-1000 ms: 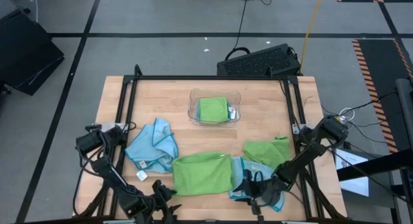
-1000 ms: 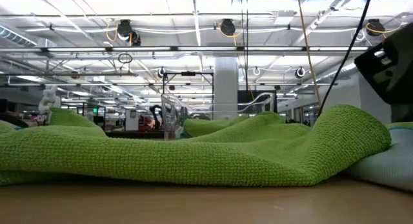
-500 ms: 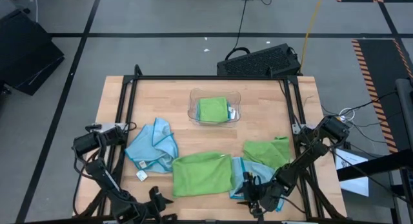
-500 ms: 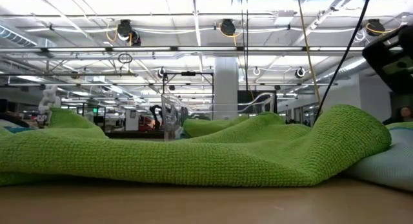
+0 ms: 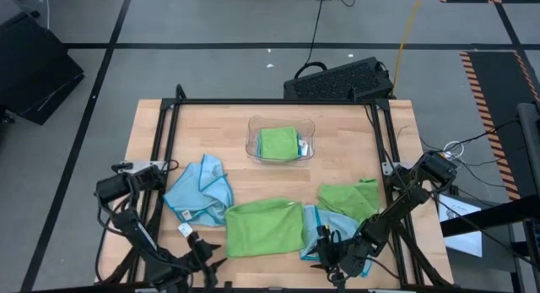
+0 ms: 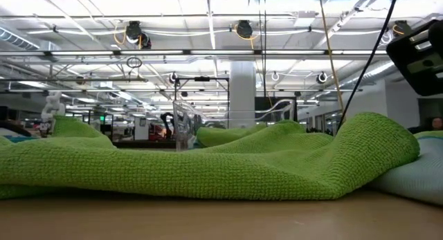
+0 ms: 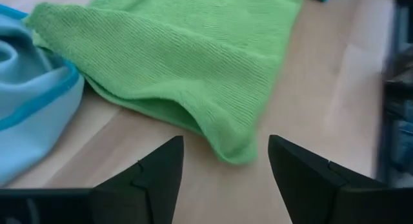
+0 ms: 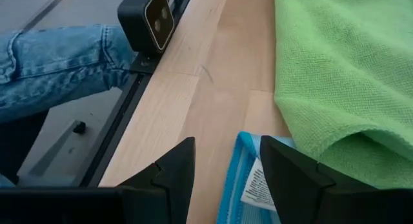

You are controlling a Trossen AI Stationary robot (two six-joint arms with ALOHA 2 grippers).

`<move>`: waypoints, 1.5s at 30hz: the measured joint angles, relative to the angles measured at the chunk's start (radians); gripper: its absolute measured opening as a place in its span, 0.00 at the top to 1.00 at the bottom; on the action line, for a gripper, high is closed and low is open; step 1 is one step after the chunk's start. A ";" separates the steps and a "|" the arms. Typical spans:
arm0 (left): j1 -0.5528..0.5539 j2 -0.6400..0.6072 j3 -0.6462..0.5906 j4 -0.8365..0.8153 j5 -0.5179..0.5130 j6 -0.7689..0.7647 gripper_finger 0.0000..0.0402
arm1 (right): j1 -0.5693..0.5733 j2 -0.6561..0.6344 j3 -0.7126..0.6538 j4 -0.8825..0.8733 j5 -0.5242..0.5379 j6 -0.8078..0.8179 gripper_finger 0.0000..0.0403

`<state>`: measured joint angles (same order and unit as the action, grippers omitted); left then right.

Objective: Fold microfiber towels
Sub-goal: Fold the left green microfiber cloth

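Large industrial lab or workshop hall: grey floor (image 5: 211,23) marked with black tape lines and hazard stripes (image 5: 489,99), open ceiling hung with strip lights (image 6: 208,1), pipes and cable reels (image 6: 243,28), wooden bench (image 5: 337,149) inside a black frame.

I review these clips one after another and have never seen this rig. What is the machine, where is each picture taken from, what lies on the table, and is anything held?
Two dark robot arms work at a wooden table. One camera looks down from above, one sits at table height, one rides on each wrist. A clear tray holds a folded green towel. Loose on the table lie a crumpled blue towel, a flat green towel, another green towel and a second blue towel. The left pincer and the right pincer are open and hold nothing.
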<state>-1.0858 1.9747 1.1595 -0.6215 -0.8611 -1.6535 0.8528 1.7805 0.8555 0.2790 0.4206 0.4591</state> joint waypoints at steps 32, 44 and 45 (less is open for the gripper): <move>0.072 0.005 -0.092 0.416 0.019 0.397 0.98 | 0.000 0.004 -0.002 -0.061 0.134 0.078 0.58; 0.071 0.005 -0.092 0.418 0.004 0.402 0.99 | -0.023 0.025 -0.002 -0.059 0.185 0.080 0.58; 0.071 0.005 -0.092 0.418 0.004 0.402 0.99 | -0.028 0.035 -0.002 -0.058 0.180 0.083 0.58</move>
<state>-1.0149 1.9793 1.0679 -0.2036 -0.8574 -1.2510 0.8248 1.8156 0.8536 0.2212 0.6006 0.5418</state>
